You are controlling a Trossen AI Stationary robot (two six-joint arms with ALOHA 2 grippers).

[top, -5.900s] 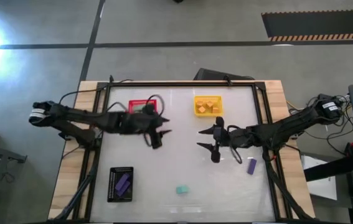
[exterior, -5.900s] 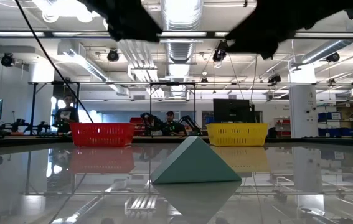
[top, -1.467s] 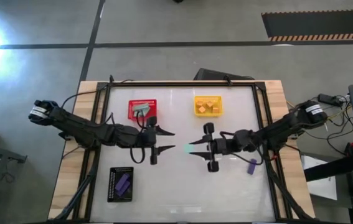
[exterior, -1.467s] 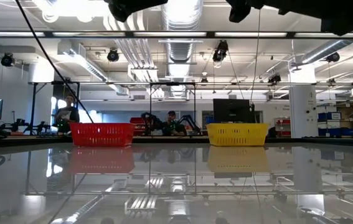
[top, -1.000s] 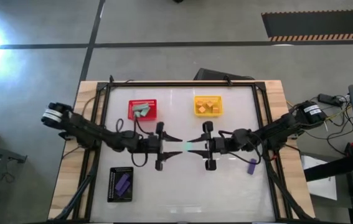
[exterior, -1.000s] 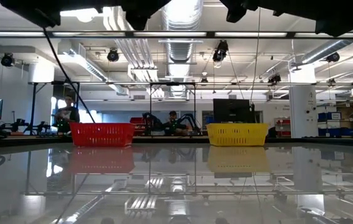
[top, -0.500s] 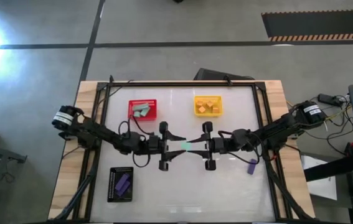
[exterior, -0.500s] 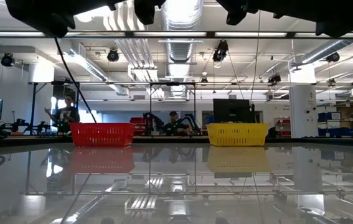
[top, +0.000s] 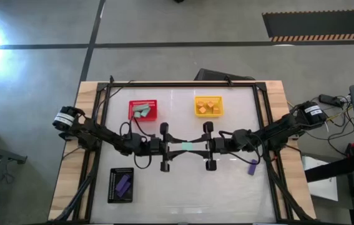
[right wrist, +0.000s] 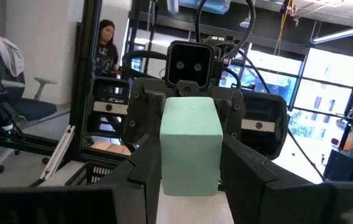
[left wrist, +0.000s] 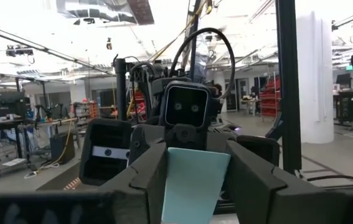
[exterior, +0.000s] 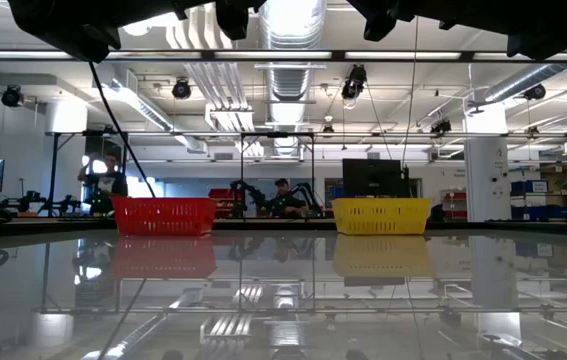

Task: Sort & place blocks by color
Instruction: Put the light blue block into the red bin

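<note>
A teal block (top: 187, 147) hangs in the air over the table's middle, between my two grippers, which face each other. My left gripper (top: 178, 147) comes from the table's left and is shut on the block's left end. My right gripper (top: 196, 147) comes from the right and is shut on its right end. A purple block (top: 252, 166) lies on the table near the right arm. The low view shows only the arms' dark undersides at its top, not the block. My left gripper pinches the teal block's left end (left wrist: 195, 180) between its two fingers (left wrist: 145, 180), coming level from the table's left. The block is lifted clear of the table. My right gripper pinches the block's right end (right wrist: 188, 149) between its two fingers (right wrist: 244, 180), coming level from the table's right. The block sits level between the two grippers.
A red basket (top: 143, 110) with teal blocks and a yellow basket (top: 208, 105) with orange blocks stand near the far edge. A black basket (top: 122, 184) with purple blocks sits near the left front corner. People are in the room beyond the table.
My left gripper has moved toward the table's right, up to the block in my right gripper, and its fingers have shut on the block's left end. My right gripper has shut on the block and lifted it.
</note>
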